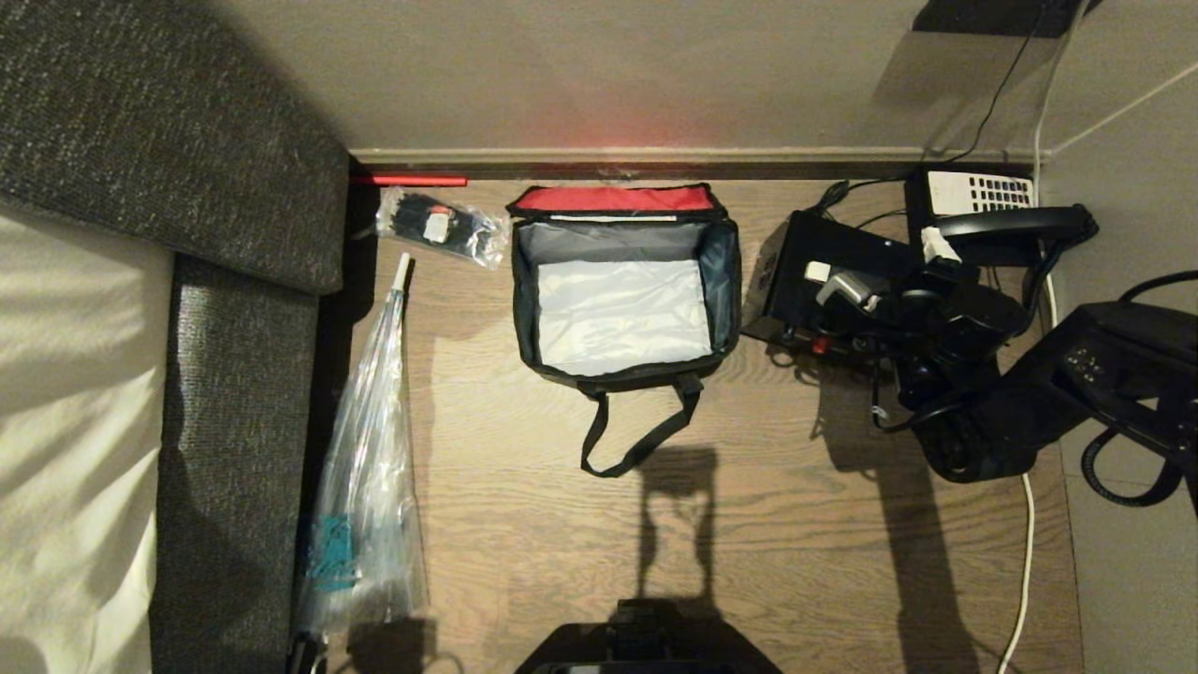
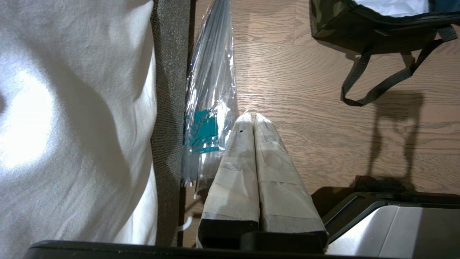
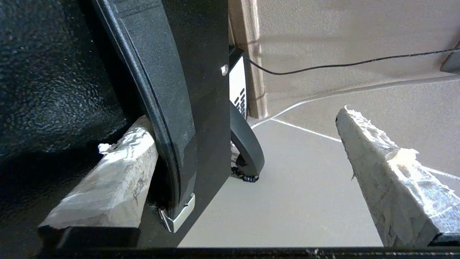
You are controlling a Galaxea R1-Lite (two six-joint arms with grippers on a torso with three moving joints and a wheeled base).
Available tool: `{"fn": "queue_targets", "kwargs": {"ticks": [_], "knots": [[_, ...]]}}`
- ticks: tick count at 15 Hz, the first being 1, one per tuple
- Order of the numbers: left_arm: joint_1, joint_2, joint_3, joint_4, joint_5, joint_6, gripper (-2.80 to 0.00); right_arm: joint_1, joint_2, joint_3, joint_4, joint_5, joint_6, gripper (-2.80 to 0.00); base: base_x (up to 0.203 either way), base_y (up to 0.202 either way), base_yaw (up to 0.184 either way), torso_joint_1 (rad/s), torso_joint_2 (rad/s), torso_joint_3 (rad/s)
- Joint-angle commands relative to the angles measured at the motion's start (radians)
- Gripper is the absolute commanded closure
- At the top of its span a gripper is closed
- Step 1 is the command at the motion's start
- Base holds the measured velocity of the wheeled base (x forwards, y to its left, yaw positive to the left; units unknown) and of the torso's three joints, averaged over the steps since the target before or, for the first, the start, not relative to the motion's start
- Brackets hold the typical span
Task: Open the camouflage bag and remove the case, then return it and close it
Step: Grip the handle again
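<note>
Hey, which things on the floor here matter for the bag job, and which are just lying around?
Part of the job:
- camouflage bag, open and empty
- case, right of the bag
- right gripper, open at the case

Just lying about:
- telephone
- umbrella
- small plastic bag

right arm: glossy black rounded housings [image 1: 992,393], with a thin black cable looped beside them
right gripper [image 3: 251,172]: two long wedge-shaped fingers [image 3: 388,180] wrapped in frayed whitish tape, on black mounts
left gripper [image 2: 253,133]: two tapered fingers [image 2: 237,172] bound in smooth bands of pale tape, one small black speck near a tip, black bases
base: black front edge [image 1: 646,646]; silver-grey panel with black rim [image 2: 395,226]
</note>
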Motion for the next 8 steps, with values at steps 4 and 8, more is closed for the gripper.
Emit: {"fn": "queue_targets", "kwargs": {"ticks": [4, 8], "knots": [[0.0, 0.001, 0.0, 0.0, 0.0, 0.0, 0.0, 0.0, 0.055, -0.032, -0.001, -0.005, -0.008, -2.8, 0.0, 0.0, 0.0, 0.0, 0.0, 0.0], [0.0, 0.001, 0.001, 0.0, 0.0, 0.0, 0.0, 0.0, 0.06, -0.083, -0.001, -0.004, -0.01, -2.8, 0.0, 0.0, 0.0, 0.0, 0.0, 0.0]]}}
